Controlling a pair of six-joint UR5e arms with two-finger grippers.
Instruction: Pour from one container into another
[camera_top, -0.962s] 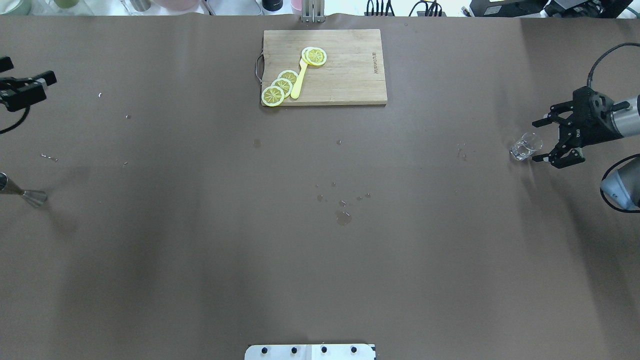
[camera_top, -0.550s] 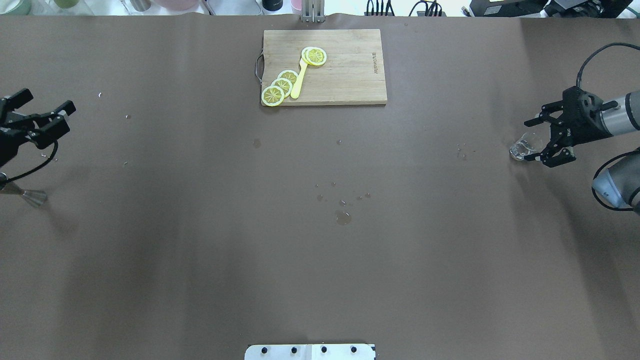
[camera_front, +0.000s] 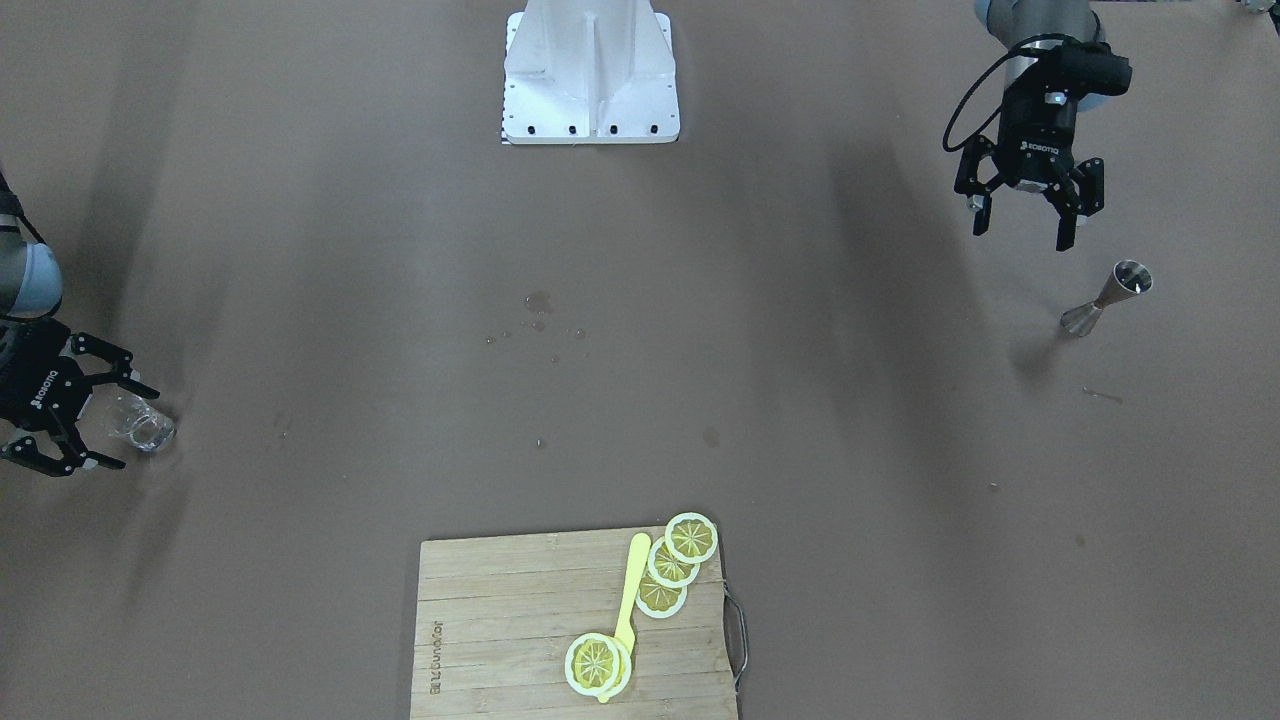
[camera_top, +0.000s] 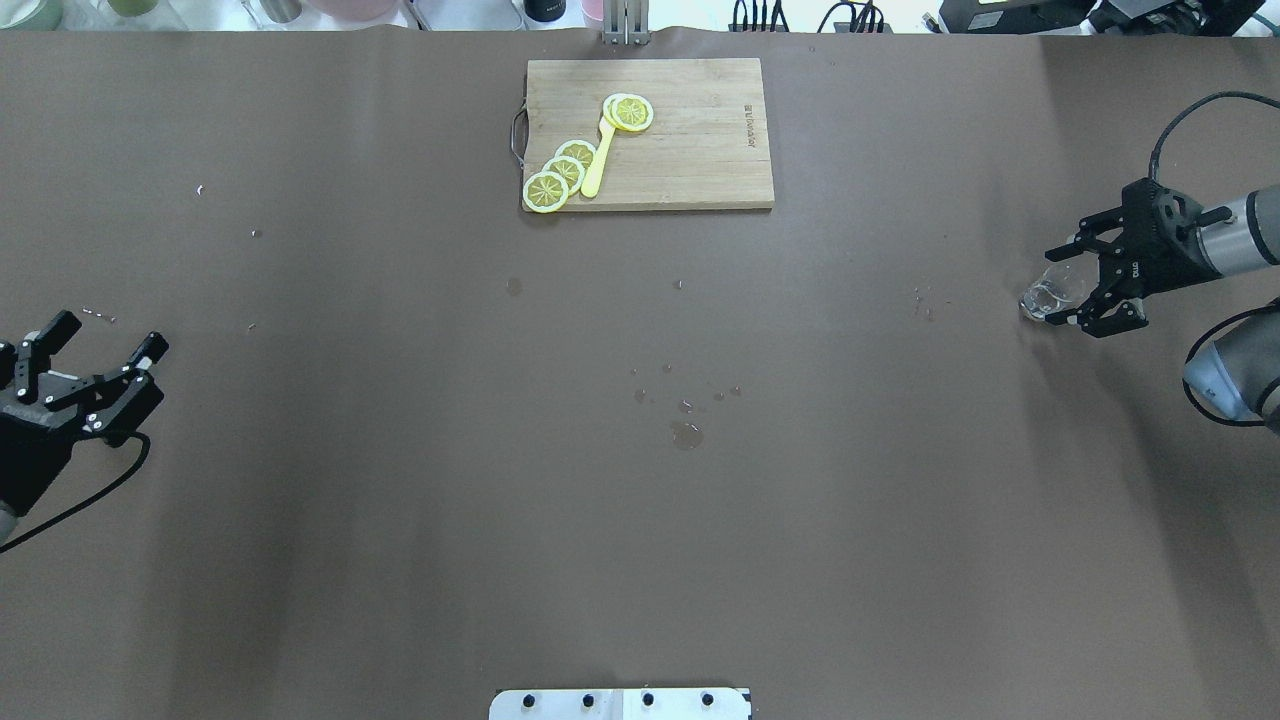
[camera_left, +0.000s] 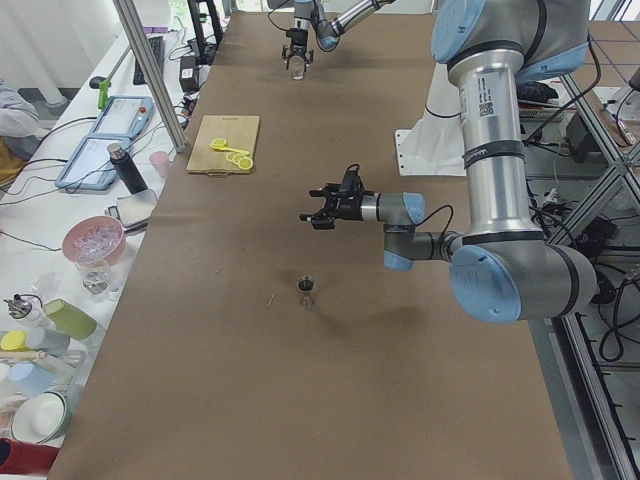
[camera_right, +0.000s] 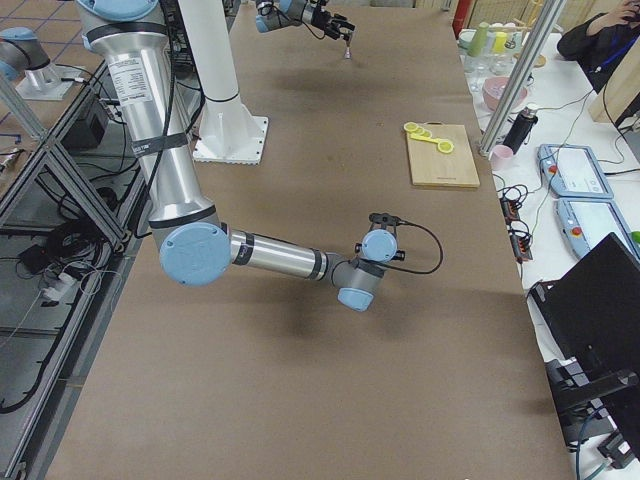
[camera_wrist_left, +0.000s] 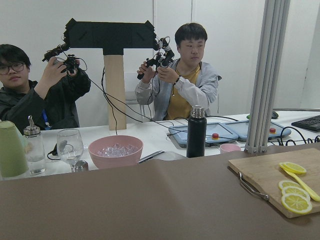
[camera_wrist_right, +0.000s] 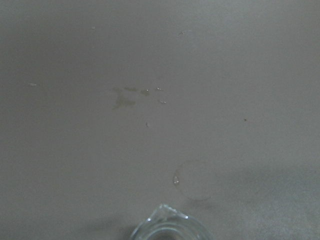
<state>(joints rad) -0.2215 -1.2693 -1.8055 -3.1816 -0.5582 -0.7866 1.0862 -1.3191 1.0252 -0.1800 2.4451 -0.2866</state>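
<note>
The small clear glass (camera_top: 1050, 293) stands near the table's right edge and also shows as glass (camera_front: 141, 424). My right gripper (camera_top: 1066, 283) is open, one finger on each side of the glass; whether they touch it I cannot tell. The right wrist view shows only the glass rim (camera_wrist_right: 167, 228) at its bottom edge. The steel jigger (camera_front: 1106, 298) stands upright on the table's left side, seen too as jigger (camera_left: 307, 289). My left gripper (camera_front: 1022, 234) hangs open and empty above the table, on the robot's side of the jigger. In the overhead view the left gripper (camera_top: 110, 336) hides the jigger.
A wooden cutting board (camera_top: 700, 150) lies at the far middle with lemon slices (camera_top: 560, 172) and a yellow utensil (camera_top: 598, 160). Water drops (camera_top: 686, 434) mark the table's centre. The robot's white base (camera_front: 590, 80) sits at the near edge. Operators and dishes are beyond the far edge.
My left gripper swept back toward the robot's side and now covers the jigger in the overhead view. My right gripper closed in on the glass until its open fingers straddle it.
</note>
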